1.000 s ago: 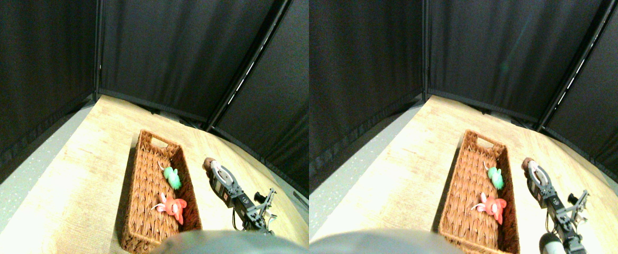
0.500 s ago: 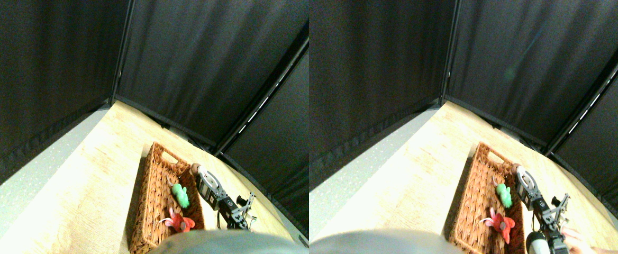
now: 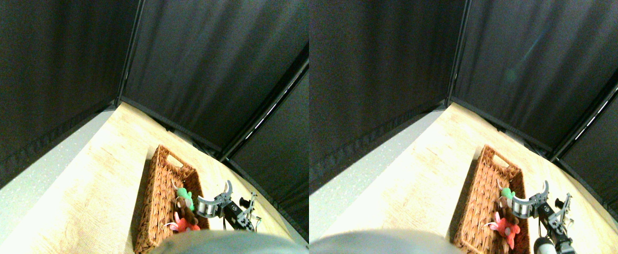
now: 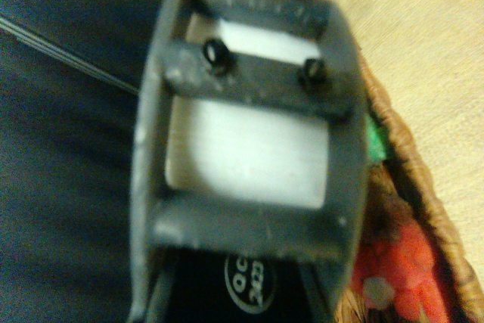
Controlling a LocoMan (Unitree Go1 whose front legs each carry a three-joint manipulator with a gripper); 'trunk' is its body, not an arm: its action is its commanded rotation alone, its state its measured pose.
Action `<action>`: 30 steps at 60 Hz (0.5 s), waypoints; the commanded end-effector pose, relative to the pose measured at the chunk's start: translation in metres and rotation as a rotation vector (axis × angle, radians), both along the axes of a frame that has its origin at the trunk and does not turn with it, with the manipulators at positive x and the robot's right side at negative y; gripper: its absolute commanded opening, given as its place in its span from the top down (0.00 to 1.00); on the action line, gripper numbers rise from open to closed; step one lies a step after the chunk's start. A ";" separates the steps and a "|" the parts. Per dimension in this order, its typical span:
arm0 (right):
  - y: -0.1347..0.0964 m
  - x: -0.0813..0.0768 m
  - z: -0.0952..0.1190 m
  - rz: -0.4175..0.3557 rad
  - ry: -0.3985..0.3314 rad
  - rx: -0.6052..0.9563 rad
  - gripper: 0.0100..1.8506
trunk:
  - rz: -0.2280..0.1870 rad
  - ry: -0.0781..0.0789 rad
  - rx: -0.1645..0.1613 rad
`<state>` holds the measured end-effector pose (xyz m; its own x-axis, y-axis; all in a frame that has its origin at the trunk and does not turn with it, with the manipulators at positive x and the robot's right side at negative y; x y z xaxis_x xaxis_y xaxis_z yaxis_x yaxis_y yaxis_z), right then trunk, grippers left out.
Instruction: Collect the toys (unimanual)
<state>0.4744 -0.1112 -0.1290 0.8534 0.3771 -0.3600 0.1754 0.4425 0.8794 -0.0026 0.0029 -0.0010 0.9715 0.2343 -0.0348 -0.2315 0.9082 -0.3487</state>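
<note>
Wicker basket (image 3: 162, 201) holds green (image 3: 182, 192), brown (image 3: 185, 207) and red (image 3: 184, 225) toys — I see my gripper (image 3: 215, 197) spread wide, empty, at its right rim.

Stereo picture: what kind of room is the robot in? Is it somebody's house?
Probably not a house. It looks like a test booth: black curtains hang on all sides, and a bare wooden table holds only a wicker basket of plush toys.

No readable text anywhere except on my gripper's round label tbh. Wicker basket (image 3: 163, 201), plush toys (image 3: 184, 209), wood tabletop (image 3: 102, 185), dark curtains (image 3: 203, 63): all unmarked, no labels, brands or numbers. Wrist view blurry, so tiny print there possibly missed.
</note>
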 end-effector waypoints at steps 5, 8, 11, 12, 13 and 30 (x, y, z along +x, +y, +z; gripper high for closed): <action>-0.010 0.003 0.014 -0.042 -0.077 0.008 0.30 | -0.027 0.014 0.041; -0.020 0.004 0.014 -0.092 -0.098 0.018 0.36 | -0.041 0.015 0.051; -0.037 0.006 0.013 -0.184 -0.145 -0.006 0.46 | -0.059 0.015 0.065; -0.043 0.006 0.013 -0.212 -0.147 -0.017 0.48 | -0.065 0.015 0.071; -0.049 0.007 0.013 -0.229 -0.146 -0.011 0.50 | -0.069 0.016 0.074; -0.118 -0.004 0.004 -0.441 -0.216 -0.070 0.76 | -0.181 0.030 0.149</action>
